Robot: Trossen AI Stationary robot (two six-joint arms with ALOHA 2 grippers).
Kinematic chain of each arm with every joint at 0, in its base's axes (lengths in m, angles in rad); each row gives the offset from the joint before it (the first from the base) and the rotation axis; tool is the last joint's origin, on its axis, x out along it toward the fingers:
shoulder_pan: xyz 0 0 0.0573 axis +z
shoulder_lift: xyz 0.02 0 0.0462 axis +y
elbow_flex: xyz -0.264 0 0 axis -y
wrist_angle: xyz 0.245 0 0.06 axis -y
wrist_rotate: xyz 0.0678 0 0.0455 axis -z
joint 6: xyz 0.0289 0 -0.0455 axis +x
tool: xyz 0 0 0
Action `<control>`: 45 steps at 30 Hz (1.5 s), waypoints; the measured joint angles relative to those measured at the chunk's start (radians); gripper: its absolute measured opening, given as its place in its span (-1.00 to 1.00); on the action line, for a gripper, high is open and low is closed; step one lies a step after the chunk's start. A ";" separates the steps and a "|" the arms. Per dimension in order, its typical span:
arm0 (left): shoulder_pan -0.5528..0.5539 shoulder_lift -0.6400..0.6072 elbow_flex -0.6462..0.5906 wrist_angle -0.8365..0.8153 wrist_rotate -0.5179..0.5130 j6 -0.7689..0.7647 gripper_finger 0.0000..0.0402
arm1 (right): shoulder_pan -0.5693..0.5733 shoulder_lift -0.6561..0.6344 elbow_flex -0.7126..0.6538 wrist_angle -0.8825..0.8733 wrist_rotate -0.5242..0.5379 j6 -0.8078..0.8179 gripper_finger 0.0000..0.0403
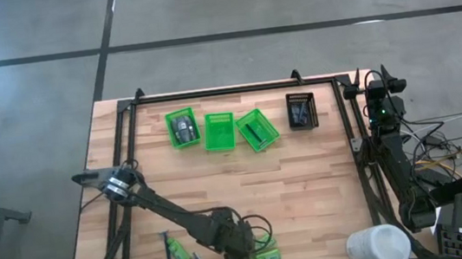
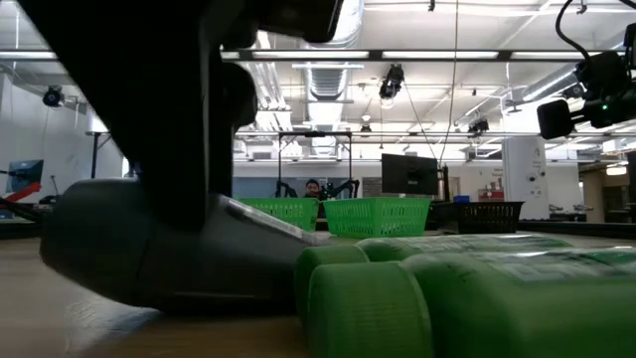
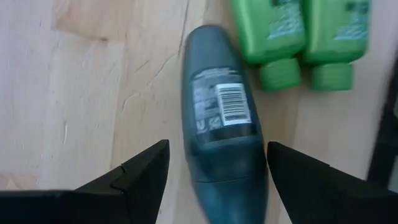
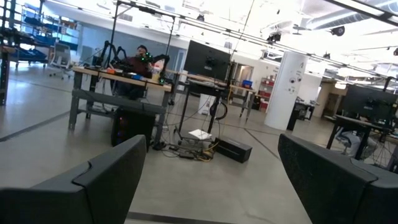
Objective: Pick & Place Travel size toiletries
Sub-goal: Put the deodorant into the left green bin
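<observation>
A dark grey oblong tube (image 3: 217,106) with a barcode label lies on its side on the wood. My left gripper (image 3: 217,148) is open above it near the table's near edge (image 1: 236,253), one finger on each side of the tube, touching nothing I can see. Two bright green little bottles (image 3: 298,34) lie side by side just beyond the tube (image 1: 265,253) and fill the foreground of the low view (image 2: 447,288). Thin dark blue razor-like sticks (image 1: 175,253) lie to the left of the gripper. My right gripper (image 4: 211,143) is open and waits raised at the table's far right (image 1: 379,78).
Three green mesh baskets (image 1: 219,132) and a black basket (image 1: 301,110) stand in a row near the far edge; the leftmost green one holds dark items. A big white cylinder (image 1: 379,246) sits at the near right corner. A black frame (image 1: 235,91) borders the table.
</observation>
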 joint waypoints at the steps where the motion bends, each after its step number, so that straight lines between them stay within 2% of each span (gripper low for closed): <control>1: 0.000 0.000 -0.011 0.005 0.001 -0.009 0.36 | 0.000 0.000 0.000 0.000 0.000 0.000 0.81; 10: -0.002 0.000 -0.069 0.013 0.010 -0.020 0.36 | 0.000 0.000 0.000 0.000 0.000 0.000 0.81; 18: -0.001 0.000 -0.091 0.126 0.009 0.079 0.36 | 0.000 0.000 0.000 0.000 0.000 0.000 0.81; 25: 0.000 -0.001 -0.117 0.141 0.014 0.088 0.36 | 0.000 0.000 0.000 0.000 0.000 0.000 0.81; 29: 0.001 -0.001 -0.118 0.138 0.016 0.095 0.27 | 0.000 0.000 0.000 0.000 0.000 0.000 0.81; 34: 0.011 -0.003 -0.104 0.124 0.012 0.126 0.04 | 0.000 0.000 0.000 0.000 0.000 0.000 0.81; 40: 0.034 -0.022 -0.087 0.024 0.001 0.135 0.04 | 0.000 0.000 0.000 0.000 0.000 0.000 0.81; 45: 0.070 -0.132 -0.104 -0.082 -0.108 0.052 0.05 | 0.000 0.000 0.000 0.000 0.000 0.000 0.81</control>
